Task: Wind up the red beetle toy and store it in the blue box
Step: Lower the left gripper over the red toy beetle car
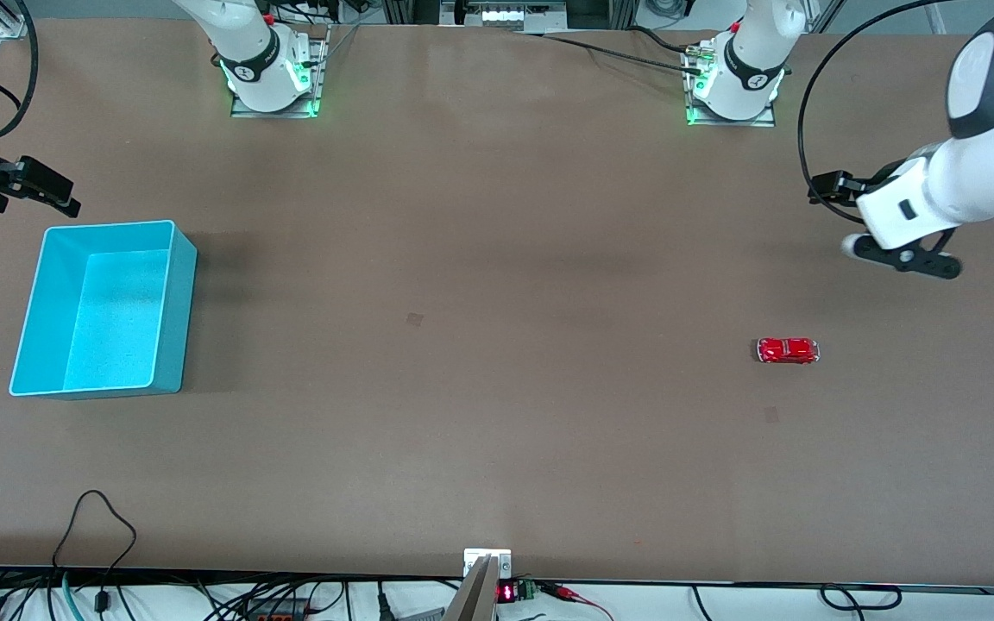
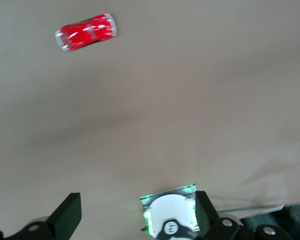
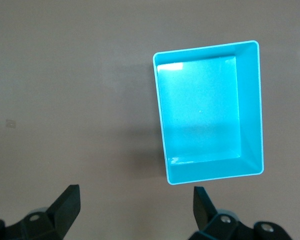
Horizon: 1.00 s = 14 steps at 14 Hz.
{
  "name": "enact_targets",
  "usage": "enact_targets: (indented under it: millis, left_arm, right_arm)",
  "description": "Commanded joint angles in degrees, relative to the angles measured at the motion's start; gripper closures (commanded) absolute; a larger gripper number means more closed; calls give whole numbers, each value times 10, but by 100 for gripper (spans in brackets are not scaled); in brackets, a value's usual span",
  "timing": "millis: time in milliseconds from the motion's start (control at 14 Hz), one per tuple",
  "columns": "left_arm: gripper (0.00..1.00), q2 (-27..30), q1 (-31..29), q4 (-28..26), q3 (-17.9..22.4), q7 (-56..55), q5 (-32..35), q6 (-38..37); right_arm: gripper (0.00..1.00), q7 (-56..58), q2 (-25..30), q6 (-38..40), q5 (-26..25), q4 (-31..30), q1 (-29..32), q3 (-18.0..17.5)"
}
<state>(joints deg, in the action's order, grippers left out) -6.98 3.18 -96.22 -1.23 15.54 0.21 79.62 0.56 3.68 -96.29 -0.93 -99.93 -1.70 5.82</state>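
The red beetle toy (image 1: 788,350) stands on its wheels on the brown table toward the left arm's end; it also shows in the left wrist view (image 2: 86,32). The blue box (image 1: 178,319) stands open and empty toward the right arm's end, and shows in the right wrist view (image 3: 215,172). My left gripper (image 1: 907,257) hangs open and empty over bare table, apart from the toy; its jaws (image 2: 136,200) are wide apart. My right gripper (image 1: 40,185) hangs open and empty over the table beside the box's edge, clear of it (image 3: 136,192).
The two arm bases (image 1: 268,78) (image 1: 734,82) stand along the table edge farthest from the front camera; the left arm's base shows in the left wrist view (image 2: 172,220). Cables (image 1: 100,526) and a small display (image 1: 506,592) lie along the nearest edge.
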Motion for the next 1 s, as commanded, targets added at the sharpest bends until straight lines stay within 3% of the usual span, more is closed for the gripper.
enact_targets:
  millis: [0,357,571,786,929]
  left_arm:
    - [0,-25,-12,3,-3,132,-7,18]
    - [0,-77,-34,-25,-2,323,5,127]
    - [0,-102,-45,-79,-2,481,41,285]
    - [0,-113,-58,-150,-2,554,72,439]
    - [0,-141,-59,-169,-2,607,72,508]
  right_arm:
    - [0,1,10,-7,0,-11,1,0]
    - [0,1,9,-7,0,-11,2,-1]
    - [0,1,9,-7,1,-10,2,0]
    - [0,1,8,-8,1,-10,2,0]
    - [0,1,8,-8,1,-10,2,0]
